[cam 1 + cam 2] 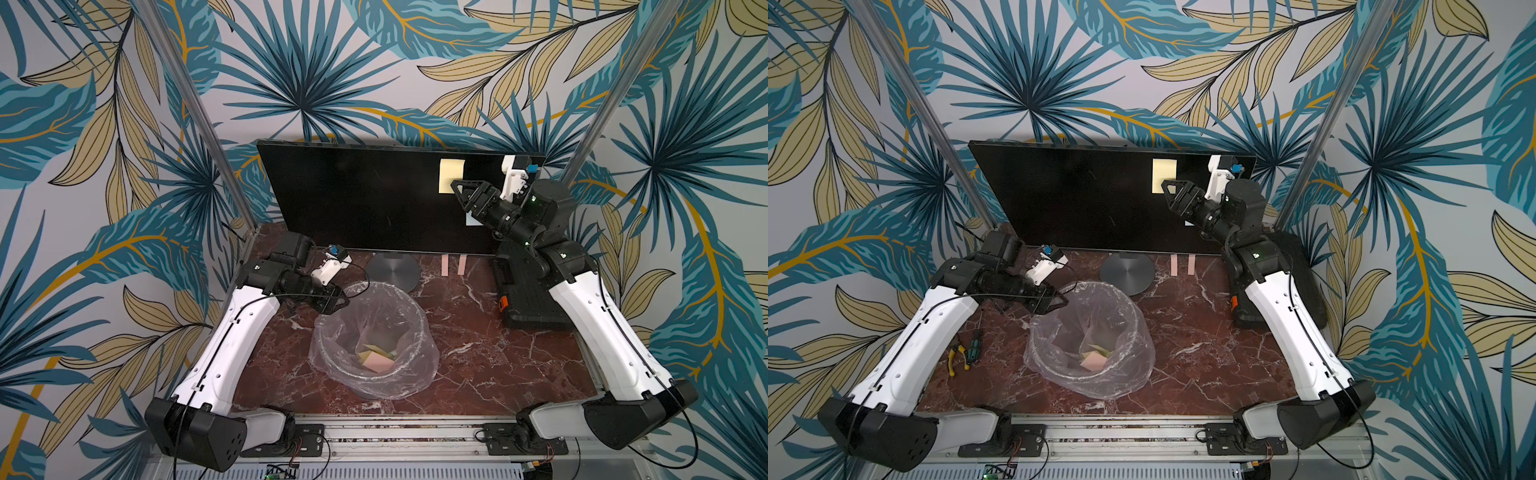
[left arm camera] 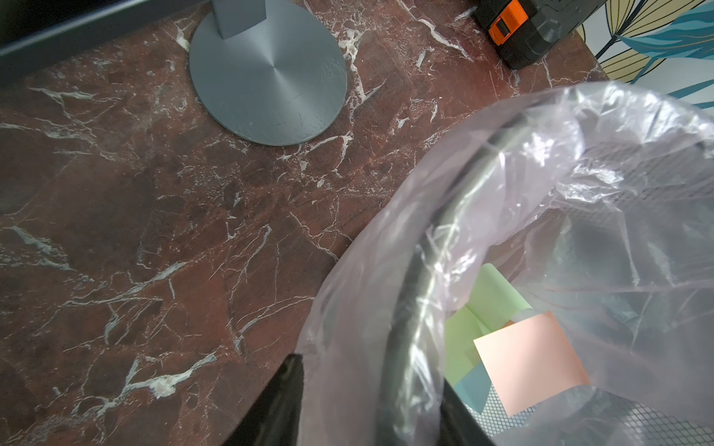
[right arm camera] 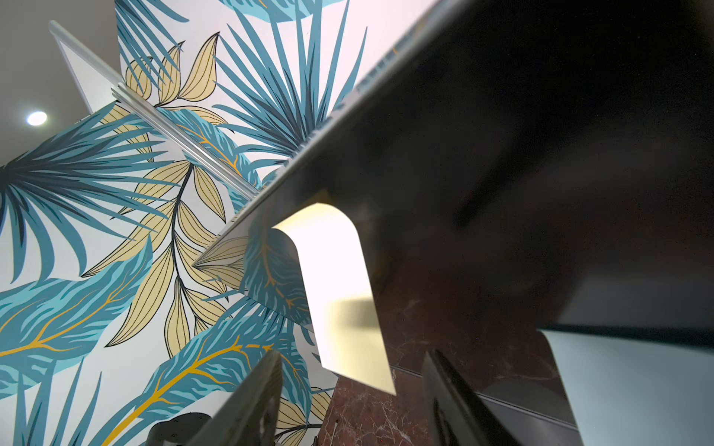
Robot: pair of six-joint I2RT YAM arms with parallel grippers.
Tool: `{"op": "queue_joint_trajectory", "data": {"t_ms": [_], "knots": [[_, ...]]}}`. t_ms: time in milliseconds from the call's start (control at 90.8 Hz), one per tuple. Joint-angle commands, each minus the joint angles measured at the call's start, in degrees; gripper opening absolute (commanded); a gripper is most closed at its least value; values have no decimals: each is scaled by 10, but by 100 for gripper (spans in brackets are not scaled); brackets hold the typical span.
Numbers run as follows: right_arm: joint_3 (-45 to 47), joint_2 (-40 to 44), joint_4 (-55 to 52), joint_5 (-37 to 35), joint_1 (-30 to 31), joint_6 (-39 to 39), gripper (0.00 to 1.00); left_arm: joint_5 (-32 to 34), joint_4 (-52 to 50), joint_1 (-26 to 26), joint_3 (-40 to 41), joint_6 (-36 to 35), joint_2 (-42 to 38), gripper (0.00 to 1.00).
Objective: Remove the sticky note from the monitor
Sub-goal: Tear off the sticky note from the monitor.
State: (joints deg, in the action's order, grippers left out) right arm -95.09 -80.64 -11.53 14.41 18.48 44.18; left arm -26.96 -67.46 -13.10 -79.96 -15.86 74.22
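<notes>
Right wrist view gives me the clearest look. The pale yellow square sticky note (image 3: pixel 336 270) is fixed by its top edge to the glass of the large flat black-screened monitor (image 3: pixel 502 135). The rest of the sheet curls away from the screen, so its free lower edge hangs between the tips of the right gripper (image 3: pixel 353 357). Those jaws are spread, one on each side of the paper, and I see no pinch on it. In both top views the note sits in the upper part of the screen, toward its right end, with the right arm reaching up to it. Lower on the screen a pale blue sheet (image 1: pixel 471 219) shows, partly hidden by that arm.

The left gripper (image 1: pixel 337 300) hangs low at the far rim of the round mesh waste bin (image 1: pixel 419 332), which is lined with a clear plastic bag. In the left wrist view its jaws stand on either side of the rim and liner, and I cannot tell whether they press on them. Inside the bin lie a pink paper square (image 2: pixel 529 359), a green one (image 2: pixel 498 293) and a blue one (image 2: pixel 473 390). The bin stands on the red-brown marble surface (image 1: pixel 478 365), just in front of the monitor's round grey metal disc base (image 1: pixel 392 272). A black ribbed plastic case (image 1: pixel 523 299) with an orange latch lies beneath the right arm.
</notes>
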Motion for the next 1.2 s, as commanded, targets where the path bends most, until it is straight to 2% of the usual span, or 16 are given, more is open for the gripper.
{"op": "queue_joint_trajectory", "data": {"t_ms": [0, 110, 573, 727, 1003, 1190], "knots": [[-18, -13, 20, 16, -2, 1, 61, 2, 4, -2, 5, -2, -2, 49], [-23, -20, 25, 23, -3, 5, 59, 2, 4, -2, 6, -2, -3, 49], [-11, -14, 38, 25, -3, 8, 38, 0, 5, -2, 7, -2, -4, 49], [-4, -10, 39, 24, -3, 9, 27, 0, 5, -1, 6, -2, -3, 49], [8, 2, 46, 23, -3, 15, 0, 0, 4, -1, 7, -2, -2, 49], [12, 17, 51, 29, -3, 14, 0, 2, 5, -2, 7, -2, -3, 49]]}}
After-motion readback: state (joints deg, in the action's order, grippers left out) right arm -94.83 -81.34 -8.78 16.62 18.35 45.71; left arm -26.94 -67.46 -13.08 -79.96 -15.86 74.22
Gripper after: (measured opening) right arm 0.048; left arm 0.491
